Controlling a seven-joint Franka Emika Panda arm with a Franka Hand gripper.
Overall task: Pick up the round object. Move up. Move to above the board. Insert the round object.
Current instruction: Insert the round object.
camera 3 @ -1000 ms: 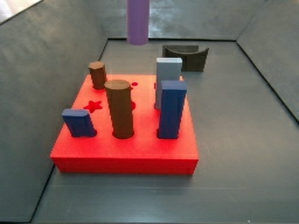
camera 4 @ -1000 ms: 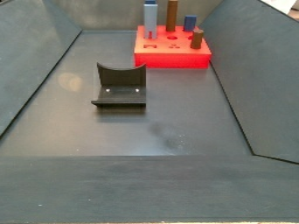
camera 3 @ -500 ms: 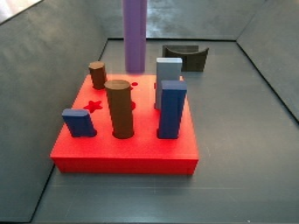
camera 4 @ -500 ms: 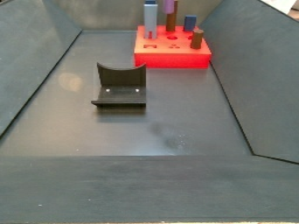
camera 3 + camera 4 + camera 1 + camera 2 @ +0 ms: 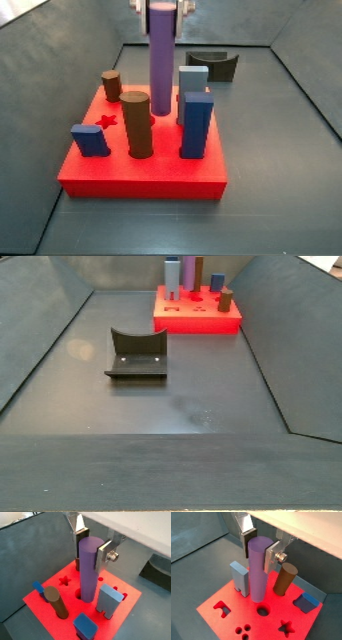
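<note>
A: Item: round object. Location?
B: Lower end above the board; gripper clamps its top.
A: Handling?
B: Likely rigid, light, smooth; hold near top.

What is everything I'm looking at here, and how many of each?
Board: one, bright red, flat and square, on the grey floor, with empty round holes and a star cutout.
Round object: one, purple, tall and slim, upright, its lower end above the board, held near its top.
Brown cylinders: two, upright in the board, a taller one and a shorter one.
Blue blocks: two dark blue, one tall and one short; one paler grey-blue slab, all standing on the board.
Curved block: one, dark grey, on the floor apart from the board.
Gripper: one, above the board, silver fingers closed on the round object.
</note>
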